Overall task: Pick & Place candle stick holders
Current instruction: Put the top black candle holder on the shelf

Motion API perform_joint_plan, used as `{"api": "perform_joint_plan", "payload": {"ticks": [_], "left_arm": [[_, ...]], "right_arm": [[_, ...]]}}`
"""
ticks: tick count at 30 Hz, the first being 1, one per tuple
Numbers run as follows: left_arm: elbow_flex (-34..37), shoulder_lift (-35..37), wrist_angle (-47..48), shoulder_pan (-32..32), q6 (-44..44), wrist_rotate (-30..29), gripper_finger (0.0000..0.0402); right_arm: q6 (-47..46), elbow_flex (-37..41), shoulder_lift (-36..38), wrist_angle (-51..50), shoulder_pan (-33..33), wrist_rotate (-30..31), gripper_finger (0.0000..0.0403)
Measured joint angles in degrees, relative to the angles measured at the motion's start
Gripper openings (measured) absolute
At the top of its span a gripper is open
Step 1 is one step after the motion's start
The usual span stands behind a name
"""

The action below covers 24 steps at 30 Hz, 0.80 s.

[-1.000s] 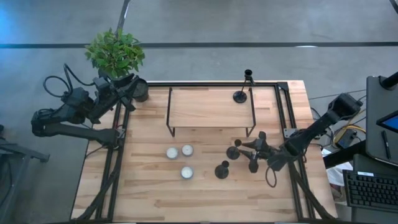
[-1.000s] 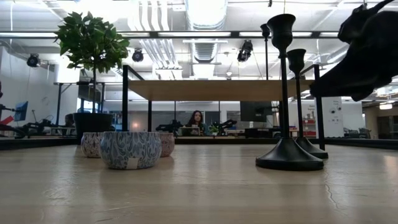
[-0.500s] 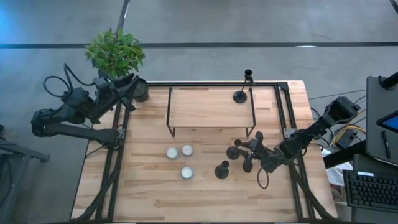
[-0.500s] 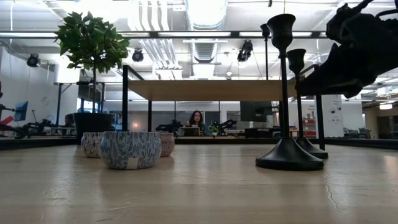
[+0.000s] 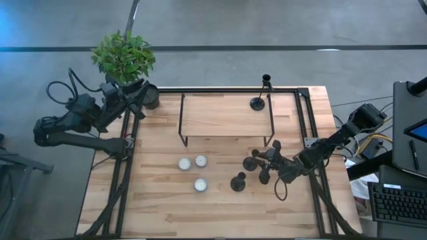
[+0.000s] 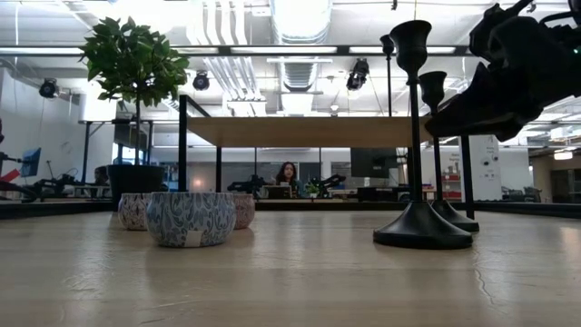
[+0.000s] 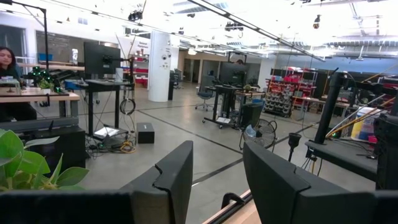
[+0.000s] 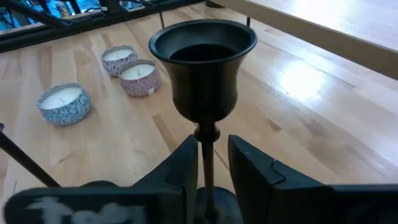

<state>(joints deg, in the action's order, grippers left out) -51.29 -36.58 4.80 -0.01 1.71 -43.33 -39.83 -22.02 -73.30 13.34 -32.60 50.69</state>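
Three black candle stick holders show. One stands on its disc base at the right end of the wooden shelf. Two stand on the table: one nearer, one just beyond it. My right gripper is open at the farther of these two, its fingers on either side of the thin stem just below the cup. In the low view it reaches in from the right at the rear holder's stem. My left gripper is open and empty by the plant pot. My right gripper comes level from the table's right side, its fingers across the upright stem. One finger stands right beside the stem; I cannot tell whether it touches. A gap shows between the stem and the other finger. The holder stands on the table.
Three white tealights lie left of the two holders. The wooden shelf on thin black legs stands at the far middle. A leafy plant is at the far left corner. A black frame runs along the table's sides.
My right gripper has moved toward the table's left edge and a little nearer, up to the farther table holder, so that its fingers now stand around the stem. The holders have stayed in place.
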Motion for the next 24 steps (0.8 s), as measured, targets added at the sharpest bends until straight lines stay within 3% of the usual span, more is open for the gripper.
{"api": "perform_joint_plan", "payload": {"ticks": [9,24], "left_arm": [[0.0,0.0,0.0,0.0,0.0,0.0,0.0149],[0.0,0.0,0.0,0.0,0.0,0.0,0.0149]], "right_arm": [[0.2,0.0,0.0,0.4,0.2,-0.1,0.0016],[0.1,0.0,0.0,0.5,0.3,-0.1,0.0014]]}}
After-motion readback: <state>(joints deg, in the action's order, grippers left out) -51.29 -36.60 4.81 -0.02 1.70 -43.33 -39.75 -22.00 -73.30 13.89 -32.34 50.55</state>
